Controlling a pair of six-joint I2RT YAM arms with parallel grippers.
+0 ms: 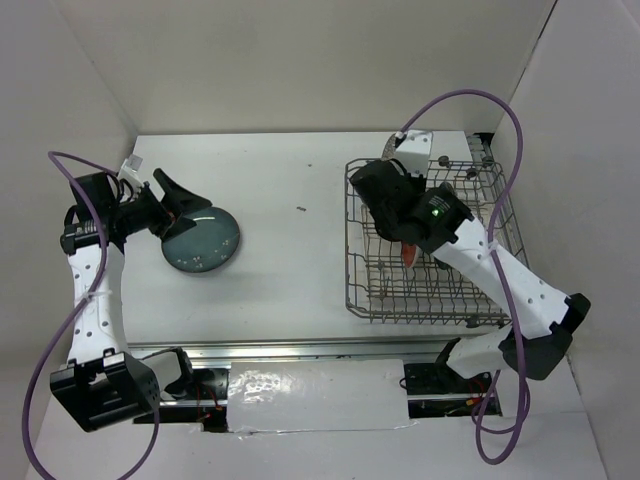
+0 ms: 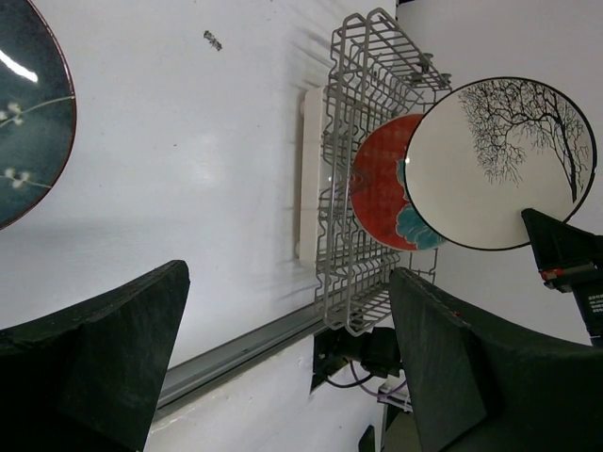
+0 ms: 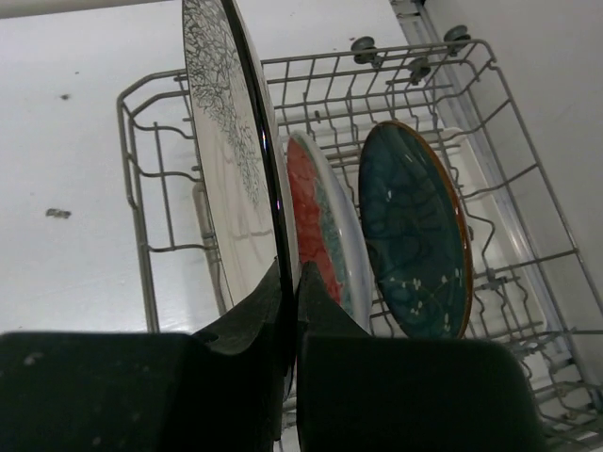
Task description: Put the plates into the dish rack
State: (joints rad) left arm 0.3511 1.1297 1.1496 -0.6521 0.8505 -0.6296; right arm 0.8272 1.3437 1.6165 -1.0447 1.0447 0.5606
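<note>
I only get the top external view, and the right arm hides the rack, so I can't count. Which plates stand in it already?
Observer: Two stand on edge in the grey wire dish rack: a round red plate with a teal flower and a glossy teal-blue plate.
Operator: What is the right gripper holding?
Observer: The right gripper is shut on the rim of a grey-white plate with a branch drawing, on edge beside the red one.
</note>
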